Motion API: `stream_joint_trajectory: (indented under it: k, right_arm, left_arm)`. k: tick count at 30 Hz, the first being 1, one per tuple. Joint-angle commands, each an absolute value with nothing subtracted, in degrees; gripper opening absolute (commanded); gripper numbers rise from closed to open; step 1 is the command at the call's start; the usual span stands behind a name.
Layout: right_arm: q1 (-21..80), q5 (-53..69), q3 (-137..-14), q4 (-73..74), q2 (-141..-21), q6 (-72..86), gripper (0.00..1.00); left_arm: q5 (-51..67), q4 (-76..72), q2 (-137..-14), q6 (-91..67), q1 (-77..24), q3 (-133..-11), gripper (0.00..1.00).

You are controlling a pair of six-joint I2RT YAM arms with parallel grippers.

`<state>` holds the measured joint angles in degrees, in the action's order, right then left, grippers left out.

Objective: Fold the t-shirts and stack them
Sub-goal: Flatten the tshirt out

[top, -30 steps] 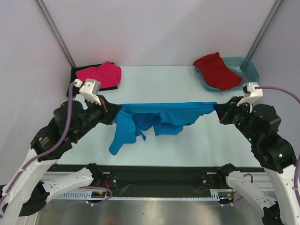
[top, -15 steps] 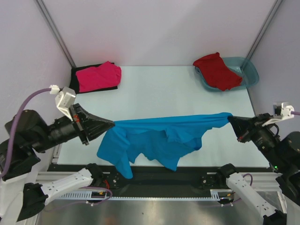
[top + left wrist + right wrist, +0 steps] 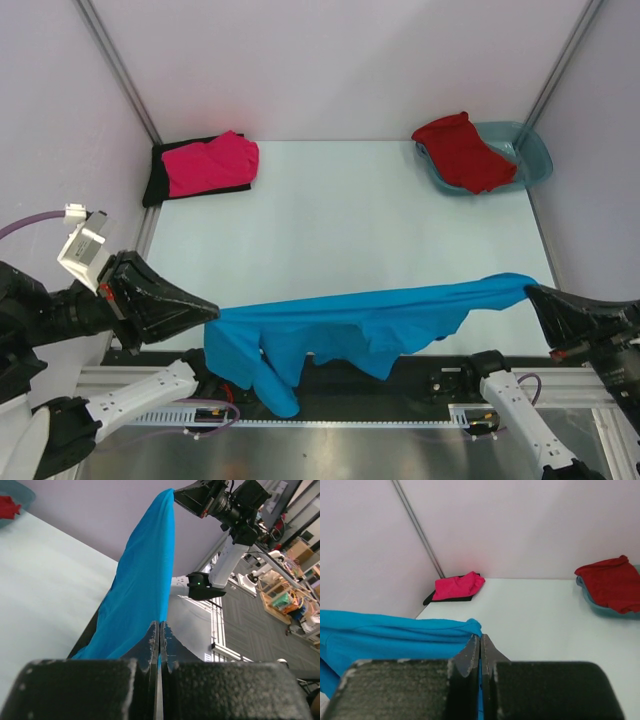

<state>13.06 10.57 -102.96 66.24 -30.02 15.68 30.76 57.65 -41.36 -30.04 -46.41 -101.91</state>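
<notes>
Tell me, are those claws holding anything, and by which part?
Both grip the blue t-shirt, stretched between them: left gripper pinches one end, right gripper the other.

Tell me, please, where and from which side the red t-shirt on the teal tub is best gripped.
Grip the red t-shirt at the bunched fold draped over the left rim of the tub, coming down from above there: the cloth sits raised and clear of the wall. The right claw looks nearer, though it is shut on the blue t-shirt.

You can see only the edges of the black t-shirt (image 3: 156, 182) beneath the pink t-shirt (image 3: 210, 162). The red t-shirt (image 3: 462, 150) covers much of the tub (image 3: 538, 158).
</notes>
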Motion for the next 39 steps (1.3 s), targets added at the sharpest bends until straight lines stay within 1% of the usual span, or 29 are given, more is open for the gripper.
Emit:
stream_joint_trajectory:
  k: [1, 4, 14, 19, 22, 23, 28, 30, 34, 37, 38, 39]
  right_arm:
    - [10.2, 3.1, -105.9, 70.5, -31.6, 10.6, 0.00]
    - [9.3, 3.6, -104.8, 70.3, -31.7, 10.5, 0.00]
    - [9.0, 1.9, -92.0, 61.5, -31.8, 9.2, 0.00]
    - [9.0, 2.1, -83.0, 55.9, -32.9, 9.5, 0.00]
    - [9.0, 1.9, -78.3, 51.5, -34.4, 10.1, 0.00]
    - [9.0, 1.7, -77.2, 49.0, -34.9, 10.5, 0.00]
    - [9.0, 1.2, -70.7, 40.3, -39.4, 11.1, 0.00]
    - [9.0, 0.8, -68.1, 38.1, -41.3, 11.5, 0.00]
    - [9.0, -2.1, -65.7, 32.9, -46.7, 13.3, 0.00]
    - [9.1, -2.2, -62.5, 25.1, -51.0, 15.3, 0.00]
    - [9.1, -2.7, -62.1, 24.0, -53.8, 15.6, 0.00]
    - [9.1, -3.0, -62.4, 23.4, -55.7, 15.4, 0.00]
  left_arm:
    - [35.5, 57.0, -38.6, -33.2, -45.9, -103.6, 0.00]
    - [36.4, 57.0, -38.8, -33.1, -45.8, -101.6, 0.00]
    - [25.9, 53.1, -42.7, -29.1, -45.8, -87.6, 0.00]
    - [15.7, 48.7, -45.6, -26.8, -45.8, -82.6, 0.00]
    - [6.0, 49.8, -50.0, -25.0, -45.9, -82.7, 0.00]
    - [4.4, 49.7, -51.1, -24.3, -45.9, -82.3, 0.00]
    - [-2.5, 46.4, -62.6, -21.1, -45.5, -81.1, 0.00]
    - [-1.0, 42.8, -66.2, -19.6, -43.6, -80.9, 0.00]
    - [2.8, 37.7, -78.1, -17.5, -39.1, -81.7, 0.00]
    - [3.3, 36.9, -85.1, -14.9, -36.2, -85.8, 0.00]
    - [3.3, 37.1, -90.4, -13.5, -35.0, -88.6, 0.00]
    - [2.8, 37.0, -92.6, -12.5, -34.5, -90.1, 0.00]
